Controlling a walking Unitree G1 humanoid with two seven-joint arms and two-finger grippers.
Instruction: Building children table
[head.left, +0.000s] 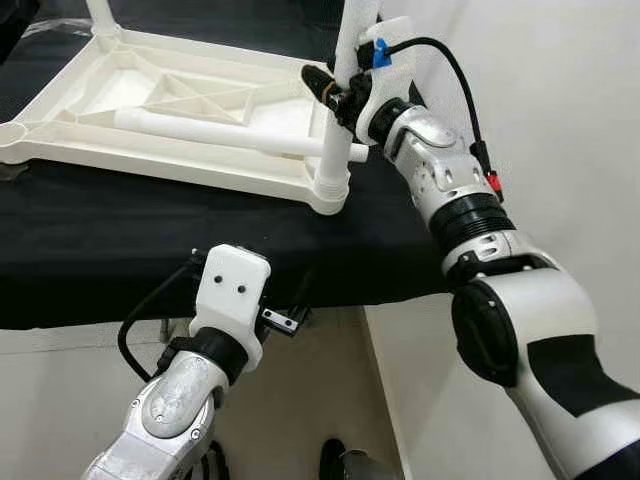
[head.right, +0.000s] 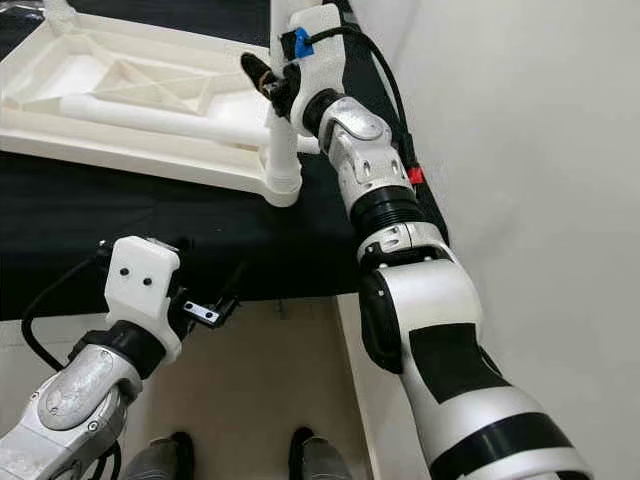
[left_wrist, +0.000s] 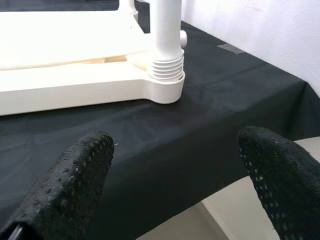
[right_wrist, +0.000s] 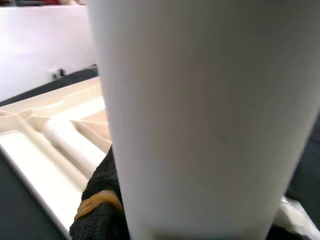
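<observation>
A white leg (head.left: 340, 110) is pinched upright by the right pincer (head.left: 335, 92) in the corner socket of the upturned tabletop (head.left: 70, 110) on the black counter (head.left: 120, 245), so screwing it home is judged next, while the left pincer (left_wrist: 175, 175) is held spread near the counter's edge.

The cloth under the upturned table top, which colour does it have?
Plain black cloth, no pattern, under the cream-white plastic table top; the left eye view shows it best.

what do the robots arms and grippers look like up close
Both arms are silver metal with black joint rings; the right arm has bulky white and black shells. Each wrist carries a white housing with a black cable. The right gripper shows a blue clip; the left gripper has black dimpled fingers.
</observation>
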